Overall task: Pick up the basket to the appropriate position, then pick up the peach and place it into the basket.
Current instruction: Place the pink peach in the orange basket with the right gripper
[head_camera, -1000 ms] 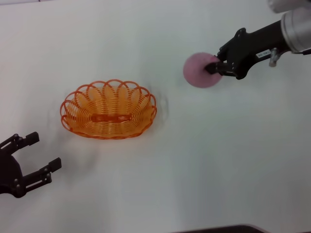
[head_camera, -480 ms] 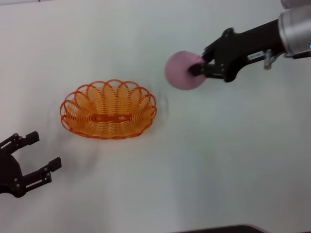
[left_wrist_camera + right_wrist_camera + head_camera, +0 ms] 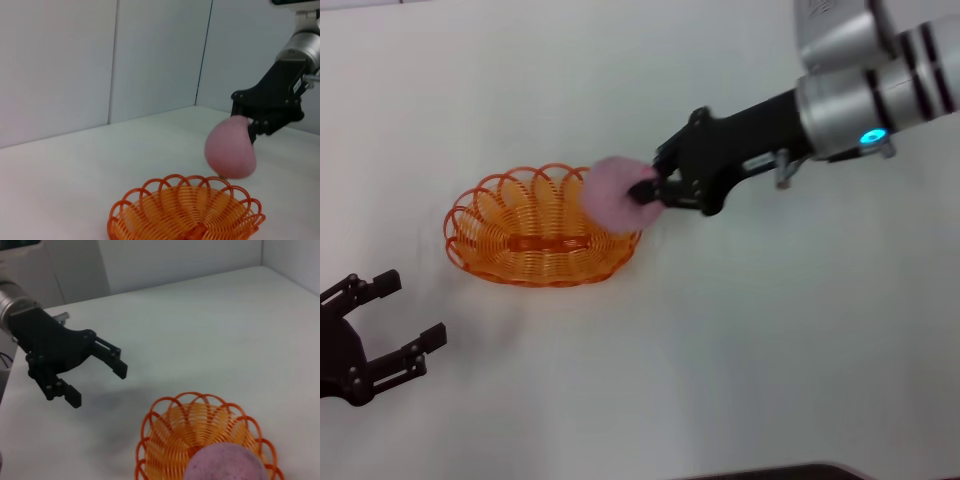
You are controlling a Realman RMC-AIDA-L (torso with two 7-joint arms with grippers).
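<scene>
Peach [image 3: 612, 196] blurred in the head view, its outline smeared; right gripper [image 3: 648, 190] clamped on it, fingertips largely buried in the fruit; own fingers absent from the right wrist view, only the top of the peach [image 3: 226, 464] cut off at the frame edge. Left wrist view alone shows height: peach [image 3: 230, 148] clear above the basket [image 3: 186, 212] rim, no contact; probably over the near end rather than the centre. Head view places the basket [image 3: 510, 235] mostly beyond the right gripper's tips, toward the left arm. Carried from well to the right of the basket a second ago to over its rim now; basket unmoved. Left gripper [image 3: 382, 323] parked apart from the basket, jaws spread wide, also seen in the right wrist view [image 3: 97, 375].
</scene>
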